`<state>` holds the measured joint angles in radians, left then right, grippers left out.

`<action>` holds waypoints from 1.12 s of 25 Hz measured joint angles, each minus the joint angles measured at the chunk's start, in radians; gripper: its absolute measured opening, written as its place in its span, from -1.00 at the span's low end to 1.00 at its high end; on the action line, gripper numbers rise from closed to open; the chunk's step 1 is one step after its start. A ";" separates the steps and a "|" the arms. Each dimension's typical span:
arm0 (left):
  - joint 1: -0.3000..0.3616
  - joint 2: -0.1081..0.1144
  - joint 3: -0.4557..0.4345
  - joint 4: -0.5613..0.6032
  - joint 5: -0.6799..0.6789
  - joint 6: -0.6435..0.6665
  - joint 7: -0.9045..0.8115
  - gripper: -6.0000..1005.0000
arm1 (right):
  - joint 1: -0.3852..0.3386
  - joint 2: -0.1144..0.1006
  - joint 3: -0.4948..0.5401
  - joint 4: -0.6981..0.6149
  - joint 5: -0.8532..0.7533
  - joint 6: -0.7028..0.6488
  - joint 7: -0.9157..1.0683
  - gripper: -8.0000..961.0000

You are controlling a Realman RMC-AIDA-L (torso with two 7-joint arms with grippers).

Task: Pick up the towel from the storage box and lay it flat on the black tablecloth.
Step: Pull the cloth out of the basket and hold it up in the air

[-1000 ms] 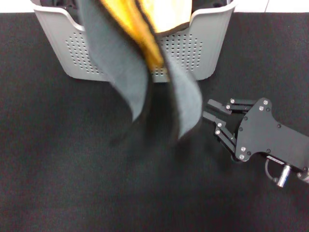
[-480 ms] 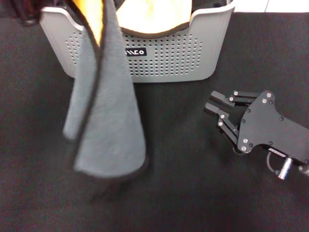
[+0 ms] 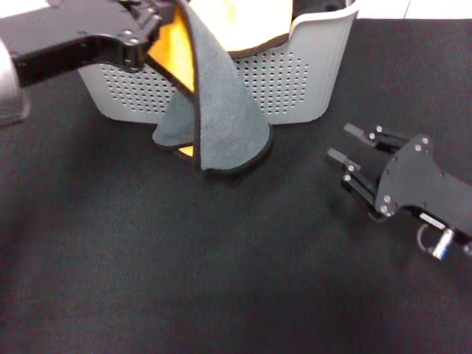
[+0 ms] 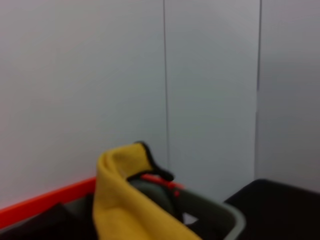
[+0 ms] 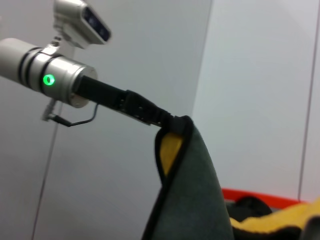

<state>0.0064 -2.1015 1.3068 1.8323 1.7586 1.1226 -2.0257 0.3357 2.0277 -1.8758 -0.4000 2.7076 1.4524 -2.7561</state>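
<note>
Head view: the left end effector (image 3: 164, 10), at eleven o'clock, is clenched on a top corner of the fluffy square towel (image 3: 221, 118), grey-green outside and yellow-orange inside with thin black edging. The towel hangs in a cone before the front wall of the light-grey perforated plastic storage box (image 3: 302, 81), its lower edge touching the wide black grainy tablecloth (image 3: 221, 273) covering the surface. More yellow-orange cloth shows inside the box. The right end effector (image 3: 348, 153), at three o'clock, moves well above the tablecloth with fingers spread, released.

Left wrist view: a yellow-orange fold of towel (image 4: 125, 210) rises before a pale wall.

Right wrist view: the left end effector (image 5: 172, 121) pinches the towel's (image 5: 192, 200) peak.
</note>
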 joint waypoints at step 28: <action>-0.012 0.005 0.465 0.029 0.072 -0.437 -0.016 -0.95 | 0.063 0.000 -0.097 -0.204 0.076 -0.228 0.004 0.16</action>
<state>-0.0059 -2.0969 1.7714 1.8616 1.8310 0.6854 -2.0418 0.3987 2.0278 -1.9732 -0.6045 2.7834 1.2243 -2.7517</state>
